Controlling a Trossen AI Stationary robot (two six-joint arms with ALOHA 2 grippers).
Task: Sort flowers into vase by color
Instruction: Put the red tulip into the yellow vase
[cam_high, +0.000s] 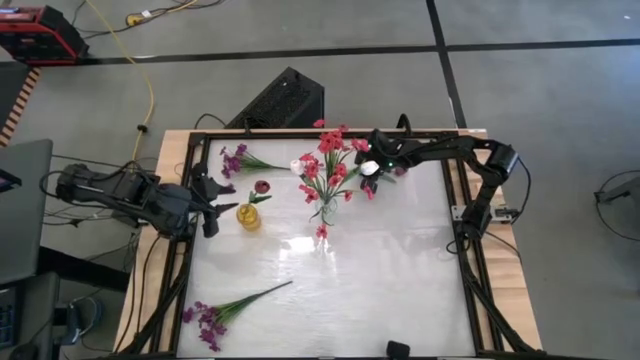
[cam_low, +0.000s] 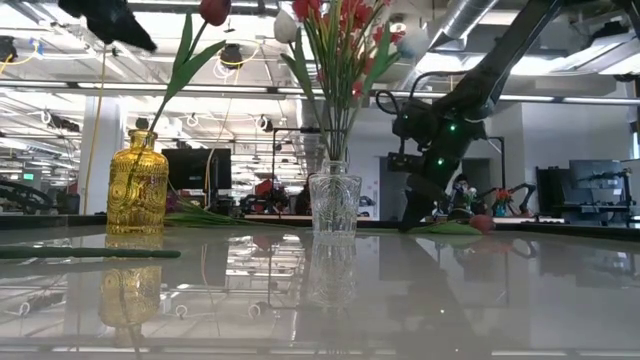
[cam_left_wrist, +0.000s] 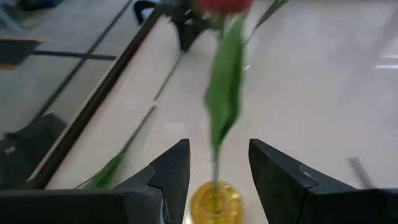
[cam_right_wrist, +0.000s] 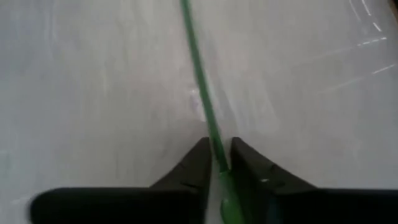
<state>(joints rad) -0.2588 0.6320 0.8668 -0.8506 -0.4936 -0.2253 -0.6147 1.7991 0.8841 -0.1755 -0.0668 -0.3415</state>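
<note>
Flowers (cam_high: 330, 165): two vases (cam_high: 249, 216), both filled

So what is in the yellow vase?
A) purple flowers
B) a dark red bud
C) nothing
B: one dark red bud on a leafy green stem stands in the yellow vase; the purple flowers lie on the table.
</note>
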